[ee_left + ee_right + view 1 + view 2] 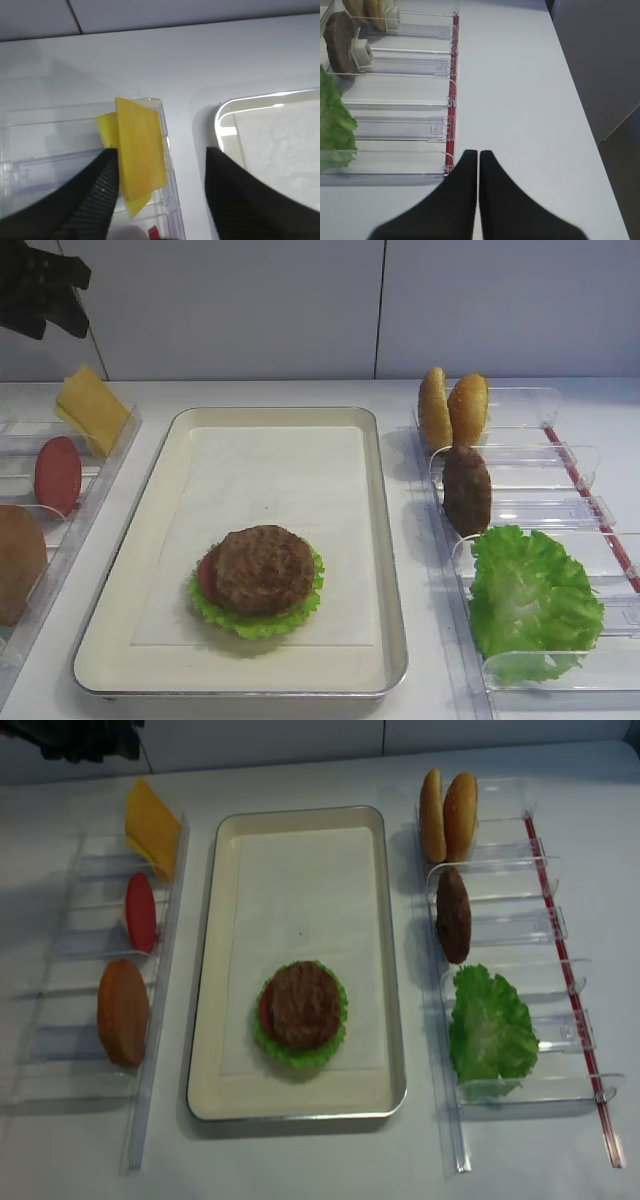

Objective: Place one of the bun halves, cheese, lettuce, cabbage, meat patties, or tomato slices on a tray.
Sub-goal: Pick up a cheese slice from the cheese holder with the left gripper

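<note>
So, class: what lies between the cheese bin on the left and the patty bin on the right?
In the realsense high view, the tray lies between the cheese and the upright meat patty, carrying a stack of lettuce, tomato and patty.

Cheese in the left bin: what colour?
Deep orange-yellow cheese, with a paler slice behind; left wrist view shows it best.

The tray [390,570] sits mid-surface [300,392], holding a stack near its front: lettuce [255,620], a tomato slice [207,575], a meat patty [265,568] on top. Left bins [60,960] hold cheese [92,408] at the back, then a tomato slice [57,475], then a bun half [18,562]. Right bins [545,925] hold bun halves [452,408], a patty [466,490], lettuce [532,600] frontmost
</note>
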